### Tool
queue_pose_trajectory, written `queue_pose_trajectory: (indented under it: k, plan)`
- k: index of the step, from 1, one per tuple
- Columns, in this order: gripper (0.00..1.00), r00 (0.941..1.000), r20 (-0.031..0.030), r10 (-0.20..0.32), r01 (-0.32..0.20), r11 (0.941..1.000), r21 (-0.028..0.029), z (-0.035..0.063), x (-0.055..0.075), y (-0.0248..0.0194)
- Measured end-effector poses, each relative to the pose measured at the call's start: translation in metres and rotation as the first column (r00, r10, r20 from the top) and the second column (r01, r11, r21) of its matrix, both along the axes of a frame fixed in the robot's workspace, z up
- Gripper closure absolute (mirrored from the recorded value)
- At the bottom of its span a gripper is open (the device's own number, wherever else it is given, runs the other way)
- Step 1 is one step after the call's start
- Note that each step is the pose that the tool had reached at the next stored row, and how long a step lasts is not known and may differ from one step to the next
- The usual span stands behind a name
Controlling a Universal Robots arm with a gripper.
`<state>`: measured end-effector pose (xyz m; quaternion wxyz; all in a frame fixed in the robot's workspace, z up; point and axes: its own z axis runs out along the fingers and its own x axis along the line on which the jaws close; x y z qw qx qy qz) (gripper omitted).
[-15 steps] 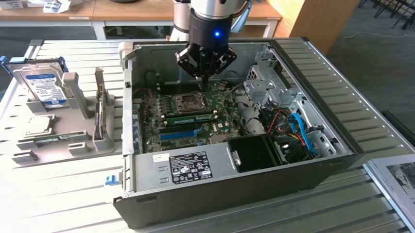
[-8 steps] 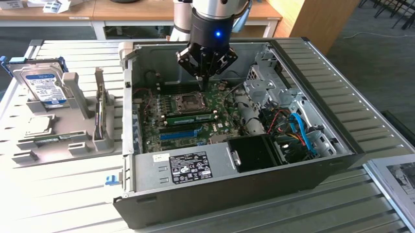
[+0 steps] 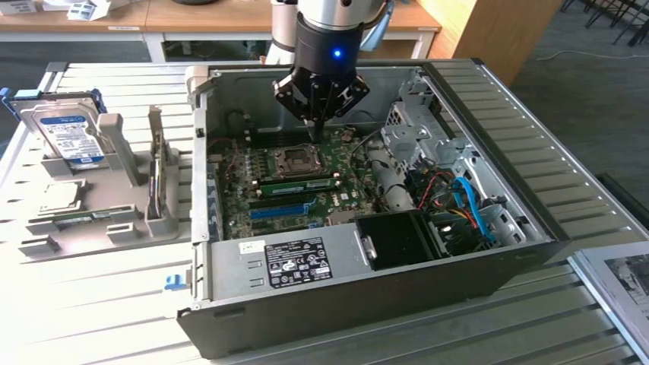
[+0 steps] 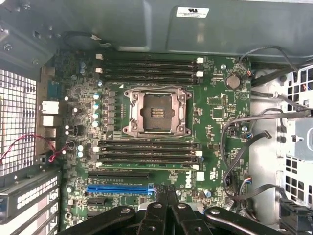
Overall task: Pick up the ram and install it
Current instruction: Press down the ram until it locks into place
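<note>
One ram (image 3: pixel 297 184) stick, green, lies seated in a memory slot of the motherboard (image 3: pixel 294 182), just beside the CPU socket (image 3: pixel 296 159), on the side toward the blue slot (image 3: pixel 278 210); in my wrist view it is the green strip (image 4: pixel 146 165) beside the dark slots. My gripper (image 3: pixel 316 129) hangs above the socket, fingers closed on nothing. A hard drive (image 3: pixel 63 135) stands in the grey rack outside the case (image 3: pixel 335 304).

The gripper (image 3: pixel 316 129) hides part of the motherboard (image 3: pixel 304 194) behind it
</note>
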<state>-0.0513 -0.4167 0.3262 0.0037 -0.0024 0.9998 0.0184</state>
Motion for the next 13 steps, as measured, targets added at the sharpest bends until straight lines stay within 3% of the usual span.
queue_pose_trajectory:
  k: [13]
  plan:
    - [0.9,1.0,0.0,-0.003,0.003,1.0,0.0001,0.0,-0.0001,0.0011]
